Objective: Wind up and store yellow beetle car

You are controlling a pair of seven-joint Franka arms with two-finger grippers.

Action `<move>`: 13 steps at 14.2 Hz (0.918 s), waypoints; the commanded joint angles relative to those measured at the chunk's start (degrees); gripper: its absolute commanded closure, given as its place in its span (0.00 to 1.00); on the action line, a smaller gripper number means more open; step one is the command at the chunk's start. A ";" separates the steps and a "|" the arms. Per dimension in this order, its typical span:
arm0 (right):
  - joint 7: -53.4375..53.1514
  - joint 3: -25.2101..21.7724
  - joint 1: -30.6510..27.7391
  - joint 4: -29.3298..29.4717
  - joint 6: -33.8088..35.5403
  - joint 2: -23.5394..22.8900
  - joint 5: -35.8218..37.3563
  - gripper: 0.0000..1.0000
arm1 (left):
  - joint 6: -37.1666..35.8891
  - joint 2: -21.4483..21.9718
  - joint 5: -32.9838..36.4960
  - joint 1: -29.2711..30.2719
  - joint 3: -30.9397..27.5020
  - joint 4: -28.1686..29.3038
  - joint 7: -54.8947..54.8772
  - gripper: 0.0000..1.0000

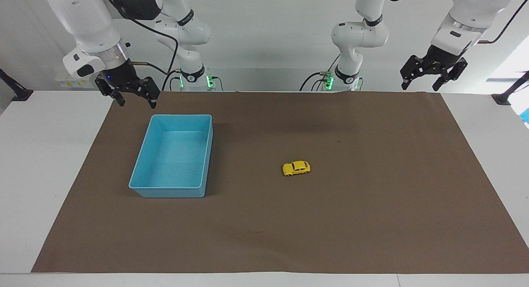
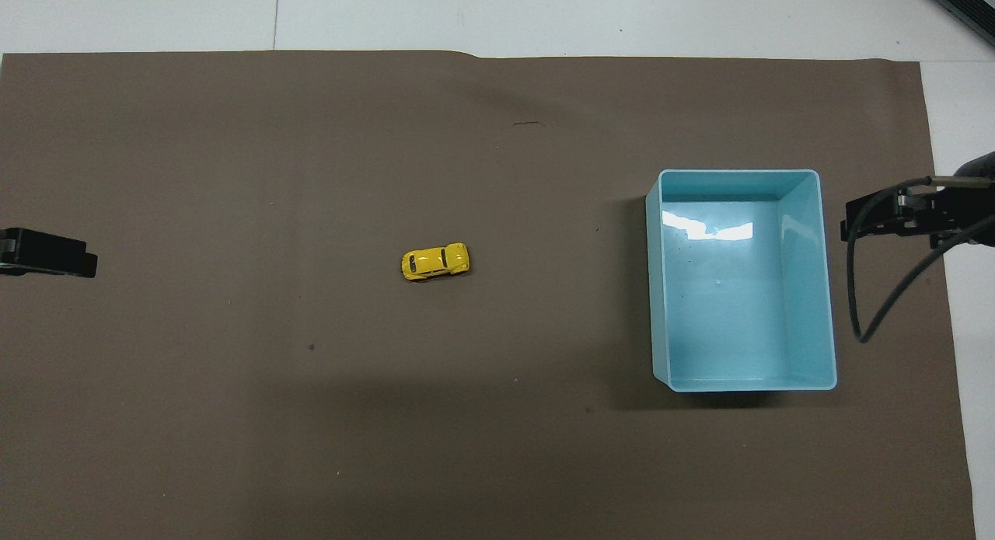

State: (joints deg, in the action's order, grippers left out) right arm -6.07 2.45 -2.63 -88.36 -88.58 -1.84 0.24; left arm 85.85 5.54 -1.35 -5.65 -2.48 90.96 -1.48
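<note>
Both grippers wide, empty: left [image 1: 433,77] upper right, right [image 1: 127,91] upper left; grab car [image 1: 296,168] mid-frame by flanks, wheels free, then bin [image 1: 142,163].

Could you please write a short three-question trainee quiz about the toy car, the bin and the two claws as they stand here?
1. True or false: the yellow beetle car lies inside the light blue bin.
2. Which claw hangs up near the bin? A) left claw B) right claw
3. Fill in: both claws are ____ and hold nothing.

Key
1. False: the car sits on the brown mat, apart from the bin, toward the left arm's end.
2. B: the right claw; the left claw hangs over the mat's edge at the left arm's end.
3. open
</note>
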 commanded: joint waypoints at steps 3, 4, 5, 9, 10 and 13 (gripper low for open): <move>1.23 0.54 -0.80 -0.67 -0.01 0.61 -0.24 0.00 | -1.04 0.53 -0.67 0.38 0.02 0.09 0.07 0.00; 1.23 0.54 -0.80 -0.67 -0.01 0.61 -0.24 0.00 | -1.04 0.53 -0.67 0.46 0.02 0.09 0.16 0.00; 1.23 0.54 -0.80 -0.67 -0.01 0.61 -0.24 0.00 | -1.04 0.53 -0.67 0.38 0.02 0.18 0.25 0.00; 1.23 0.54 -0.80 -0.76 0.08 0.61 -0.24 0.00 | -0.77 0.61 -0.67 0.20 -0.06 0.79 0.69 0.00; 1.23 0.54 -0.80 -0.76 -0.01 0.61 -0.24 0.00 | -0.60 0.53 -0.67 0.03 -0.06 1.14 1.56 0.00; 1.23 0.45 -0.89 -0.76 -0.01 0.61 -0.24 0.00 | -0.25 0.44 -0.67 -0.24 0.11 2.29 5.51 0.00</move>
State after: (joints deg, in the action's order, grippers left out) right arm -6.07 2.45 -2.64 -88.39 -88.58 -1.84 0.24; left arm 85.69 5.43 -1.39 -5.65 -2.33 92.00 1.48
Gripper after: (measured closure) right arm 0.000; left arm 0.000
